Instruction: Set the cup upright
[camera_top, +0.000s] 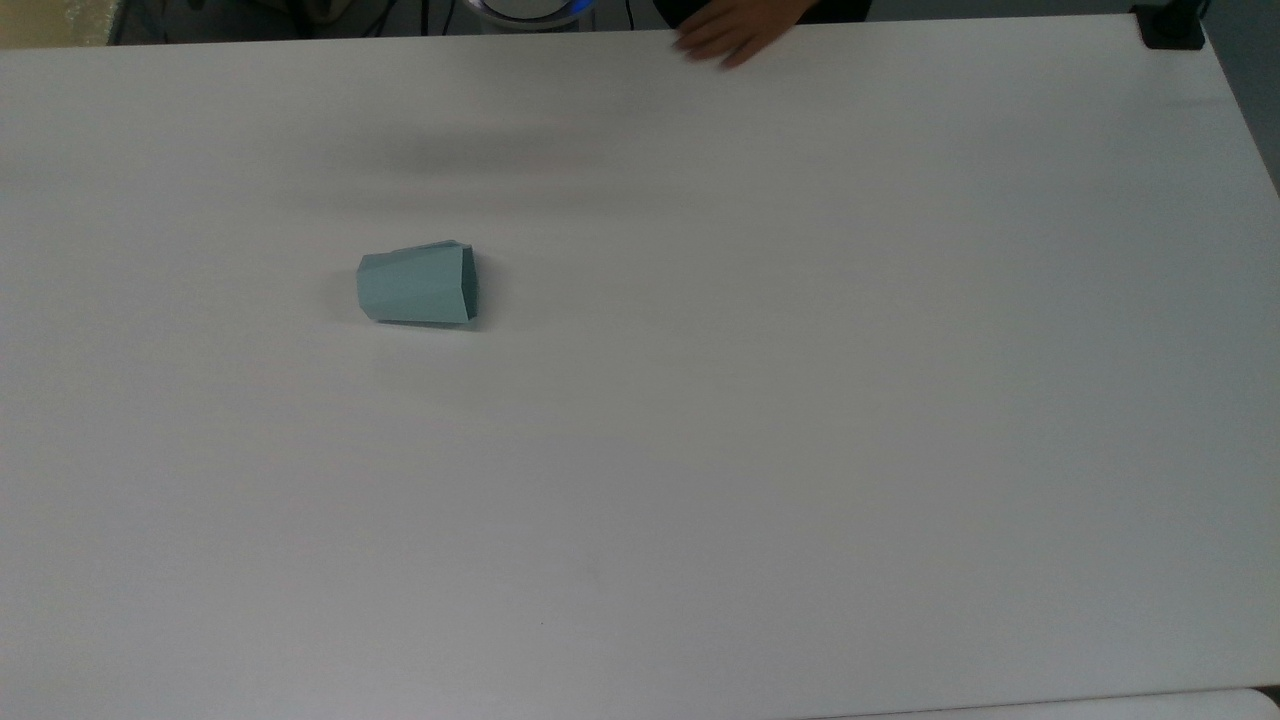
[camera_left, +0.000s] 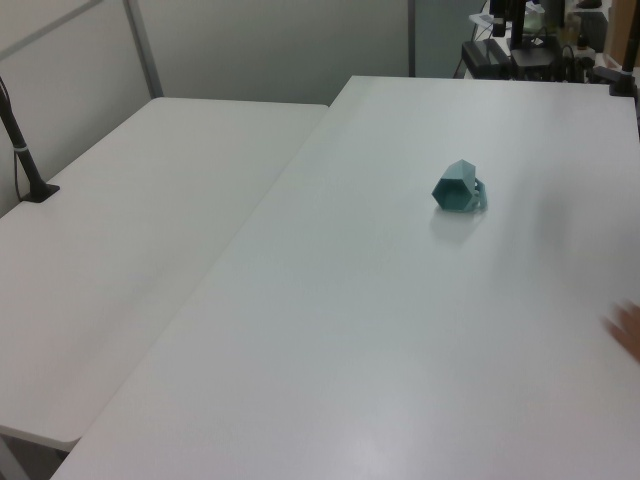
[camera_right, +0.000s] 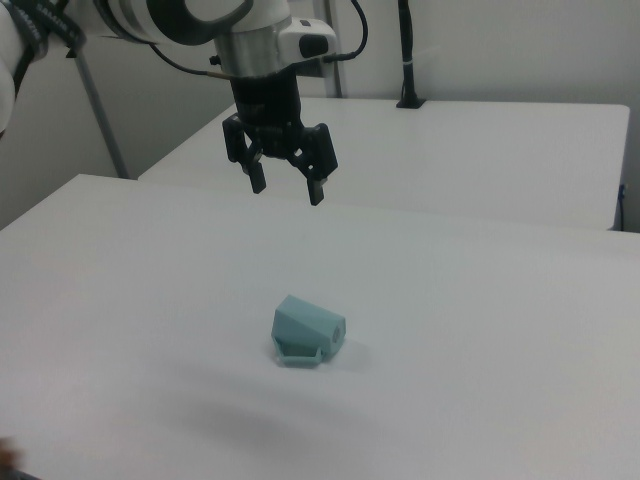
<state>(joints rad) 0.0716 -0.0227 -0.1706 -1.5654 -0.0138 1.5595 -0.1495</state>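
The cup (camera_top: 417, 285) lies on its side on the white table (camera_top: 800, 400), left of centre in the top view, its narrow base toward the top view's left and its wider mouth toward the top view's right. In the left view the cup (camera_left: 459, 187) sits in the upper right part of the frame, its angular end facing the camera. In the right view the cup (camera_right: 308, 332) rests just below the middle of the frame, with what looks like its small angular handle lying against the tabletop on the near side — the detail is soft there, so that reading is tentative.

The gripper (camera_right: 285, 187) hangs in the upper left of the right view, pointing down, well above the table and well apart from the cup; its two fingers are spread wide with nothing between them.

A person's hand (camera_top: 735, 30) rests at the table's far edge at the top centre of the top view, and a blurred bit of the hand (camera_left: 628, 328) shows at the right edge of the left view — well apart from the cup. A second white table (camera_left: 130, 250) stands beside the first, on the left view's left.
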